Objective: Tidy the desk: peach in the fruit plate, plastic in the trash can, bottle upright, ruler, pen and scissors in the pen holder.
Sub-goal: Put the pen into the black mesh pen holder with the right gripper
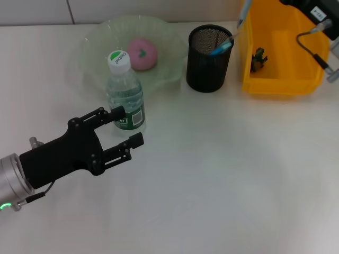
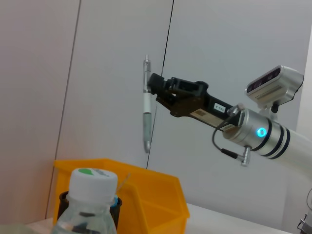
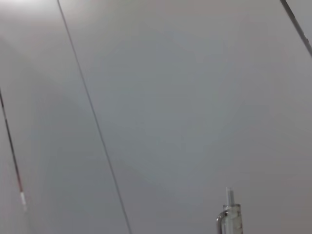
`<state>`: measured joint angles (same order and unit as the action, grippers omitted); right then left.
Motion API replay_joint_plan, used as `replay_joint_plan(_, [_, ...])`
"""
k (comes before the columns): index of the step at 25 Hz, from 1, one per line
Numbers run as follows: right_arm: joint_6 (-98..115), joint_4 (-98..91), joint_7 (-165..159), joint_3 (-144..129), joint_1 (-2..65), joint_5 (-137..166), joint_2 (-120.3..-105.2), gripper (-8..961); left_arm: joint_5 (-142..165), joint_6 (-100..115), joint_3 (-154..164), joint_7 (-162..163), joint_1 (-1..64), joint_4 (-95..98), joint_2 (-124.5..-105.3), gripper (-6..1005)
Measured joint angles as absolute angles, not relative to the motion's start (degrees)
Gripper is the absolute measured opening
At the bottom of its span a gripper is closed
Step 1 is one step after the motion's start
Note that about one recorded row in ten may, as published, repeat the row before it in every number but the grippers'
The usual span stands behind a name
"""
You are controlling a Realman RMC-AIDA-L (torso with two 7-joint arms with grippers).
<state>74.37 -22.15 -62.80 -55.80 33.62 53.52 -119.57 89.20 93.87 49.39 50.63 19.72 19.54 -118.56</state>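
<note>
Right end effector point(image 2: 152, 87) up in the air, clamped on one pen point(image 2: 146, 105), which hangs vertical, tip down. In the head view the pen point(image 1: 243, 13) is above and just to the right of the pen holder point(image 1: 208, 52), over the gap between holder and yellow bin point(image 1: 280, 47). Pen top also shows in the right wrist view point(image 3: 230, 214).

Left end effector point(image 1: 127, 126) raised over the surface point(image 1: 222, 174), fingers spread wide, holding nothing. One bottle point(image 1: 125, 91) stands upright in front and to the left of the pen holder; the far finger tip overlaps the bottle's lower part in the head view, contact unclear, while the near finger is clear of it.

Counts: one peach point(image 1: 142, 53) in one fruit plate point(image 1: 100, 42), left of the pen holder. One blue-tipped item point(image 1: 221, 47) leaning inside the holder, type unclear. One small dark piece point(image 1: 259, 59) in the yellow bin, right of the holder.
</note>
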Motion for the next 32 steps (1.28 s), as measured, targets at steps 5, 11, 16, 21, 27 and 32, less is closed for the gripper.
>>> replay_joint_plan(5, [73.2, -11.2, -52.2, -55.7, 40.0, 46.8, -119.77, 160, 89.2, 93.8, 49.4, 50.5, 19.7, 19.3, -118.56, 731])
replay_joint_plan(11, [67.8, -5.9, -46.1, -55.7, 45.3, 45.4, -119.90, 163, 89.2, 93.7, 49.4, 50.4, 19.7, 18.9, -118.56, 732])
replay_joint_plan(16, [64.4, -5.0, -45.1, -55.8, 46.5, 45.4, -119.89, 165, 89.2, 93.7, 49.4, 49.9, 19.7, 18.7, -118.56, 732])
replay_joint_plan(21, [63.1, -4.7, -44.8, -56.8, 46.9, 46.0, -119.88, 167, 89.2, 93.7, 49.4, 49.8, 19.7, 18.6, -118.56, 732])
replay_joint_plan(27, [62.0, -4.3, -45.5, -58.3, 47.5, 46.1, -119.88, 206, 89.2, 93.7, 49.4, 49.7, 19.7, 18.6, -118.56, 732])
replay_joint_plan(32, [62.0, -3.8, -45.5, -58.3, 47.5, 46.1, -119.88, 298, 89.2, 93.7, 49.4, 49.7, 19.6, 18.6, -118.56, 733])
